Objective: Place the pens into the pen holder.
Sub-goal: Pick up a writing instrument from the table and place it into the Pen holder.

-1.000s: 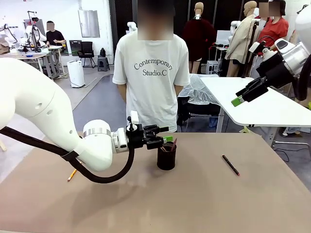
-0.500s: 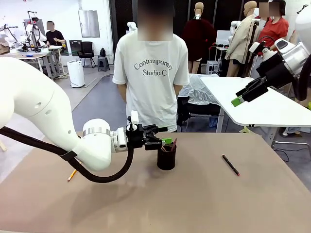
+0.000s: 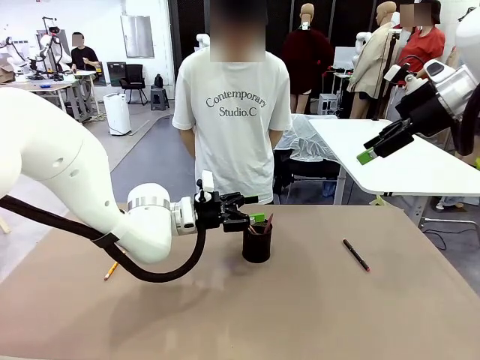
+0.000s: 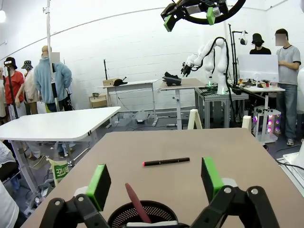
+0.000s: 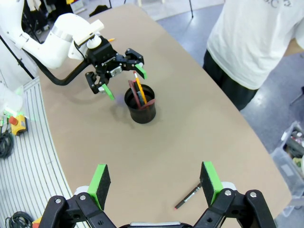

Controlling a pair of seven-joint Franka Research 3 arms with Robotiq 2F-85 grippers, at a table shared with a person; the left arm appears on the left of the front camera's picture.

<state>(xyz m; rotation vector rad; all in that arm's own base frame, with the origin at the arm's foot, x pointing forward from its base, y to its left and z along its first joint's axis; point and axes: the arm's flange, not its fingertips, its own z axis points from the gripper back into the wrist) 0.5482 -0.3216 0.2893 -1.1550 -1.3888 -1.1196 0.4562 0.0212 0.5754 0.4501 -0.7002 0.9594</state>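
Since a second ago: left jaws have opened a shade wider and the left arm has drawn back very slightly from the cup; nothing else on the table has shifted.
Left gripper (image 3: 257,209): level with the top of the pen holder (image 3: 256,241), green pads spread wide to either side of its mouth, clasping nothing.
Right gripper (image 3: 369,150): raised high over the right side of the table (image 3: 300,315), well apart from everything on it, jaws spread and empty.
Pen holder: upright near the table's middle, on the person's half.
Reddish-brown pen (image 4: 137,203): standing in the holder, leaning on the rim.
Pencil in the holder (image 5: 138,85): yellow-orange, slanting up out of the cup in the right wrist view.
Black pen with red tip (image 3: 356,255): flat on the table, well to the right of the holder.
Pencil on the table (image 3: 111,270): yellow-orange, lying near the left edge, under the left arm's bend.
Person (image 3: 236,112): standing at the far side, behind the holder.
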